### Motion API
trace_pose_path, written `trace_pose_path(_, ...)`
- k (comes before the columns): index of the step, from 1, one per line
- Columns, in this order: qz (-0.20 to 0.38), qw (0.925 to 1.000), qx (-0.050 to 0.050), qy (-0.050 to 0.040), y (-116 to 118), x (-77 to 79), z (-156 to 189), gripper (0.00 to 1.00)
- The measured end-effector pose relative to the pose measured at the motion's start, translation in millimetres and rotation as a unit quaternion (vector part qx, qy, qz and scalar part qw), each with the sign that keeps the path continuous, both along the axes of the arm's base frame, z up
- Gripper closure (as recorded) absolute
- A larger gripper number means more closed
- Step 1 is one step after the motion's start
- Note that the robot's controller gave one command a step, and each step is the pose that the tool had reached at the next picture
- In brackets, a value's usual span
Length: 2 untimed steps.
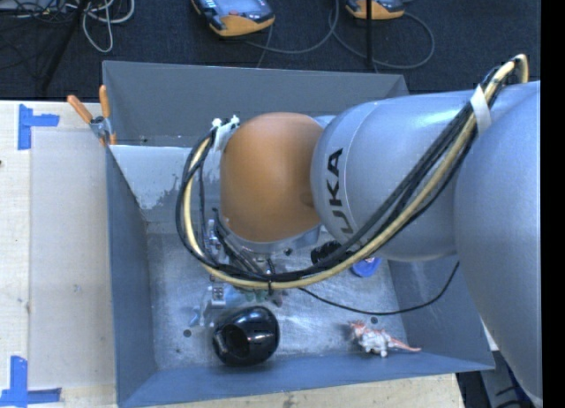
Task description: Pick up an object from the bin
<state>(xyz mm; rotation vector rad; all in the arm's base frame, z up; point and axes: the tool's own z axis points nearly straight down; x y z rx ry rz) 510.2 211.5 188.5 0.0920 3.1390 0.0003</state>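
My gripper (217, 295) hangs low in the bin's middle, mostly hidden under the orange dome on the wrist. Only some of its metal parts show below the dome, just above the floor. A black, glossy, rounded object (246, 336) lies right in front of it, near the front wall and slightly to the right of the gripper's visible parts. A small pale pink toy lizard (380, 339) lies on the floor at the front right, well apart from the gripper. A bit of a blue thing (365, 267) peeks out under the arm to the right.
The big grey arm and its cable loop cover the bin's middle and right. The sloped left wall and the front wall stand close to the gripper.
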Motion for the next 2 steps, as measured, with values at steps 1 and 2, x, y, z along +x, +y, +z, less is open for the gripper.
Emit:
trace_pose_path(1,-0.001,1.0,0.0,0.0005,-0.1,-0.3,-0.2,0.0)
trace_pose_path(2,0.041,0.9992,0.0,-0.0003,-20.2,-9.9,-39.3,0.0)
